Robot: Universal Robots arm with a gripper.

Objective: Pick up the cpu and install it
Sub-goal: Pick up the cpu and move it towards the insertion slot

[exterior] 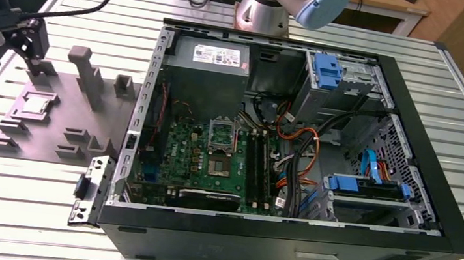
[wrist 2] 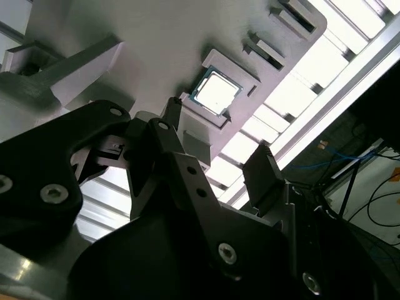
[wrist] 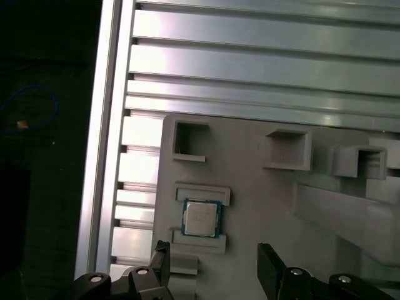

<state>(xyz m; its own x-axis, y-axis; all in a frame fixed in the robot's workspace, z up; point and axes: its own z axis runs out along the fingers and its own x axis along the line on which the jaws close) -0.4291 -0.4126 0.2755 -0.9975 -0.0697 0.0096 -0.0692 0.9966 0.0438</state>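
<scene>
The cpu [exterior: 36, 104] is a small silver square chip lying flat in a shallow nest on the grey fixture plate [exterior: 57, 126], at the exterior view's left. In both wrist views the cpu [wrist 2: 215, 94] [wrist: 200, 218] sits in its nest, just beyond the fingertips. My gripper [exterior: 30, 45] hovers above the plate, apart from the chip. It is open [wrist 2: 219, 147] [wrist: 215, 259], with nothing between the black fingers [wrist: 269, 259]. The open computer case [exterior: 429, 244] holds the green motherboard [exterior: 185, 157], whose metal socket frame [exterior: 222, 143] stands open.
Tall grey fixture blocks [exterior: 89, 78] stand on the plate close to the gripper. The case walls, the power supply [exterior: 209, 58], drive cages [exterior: 365, 191] and orange cables [exterior: 296, 140] surround the socket. The arm's base [exterior: 263, 12] stands behind the case on the slotted aluminium table [exterior: 21, 211].
</scene>
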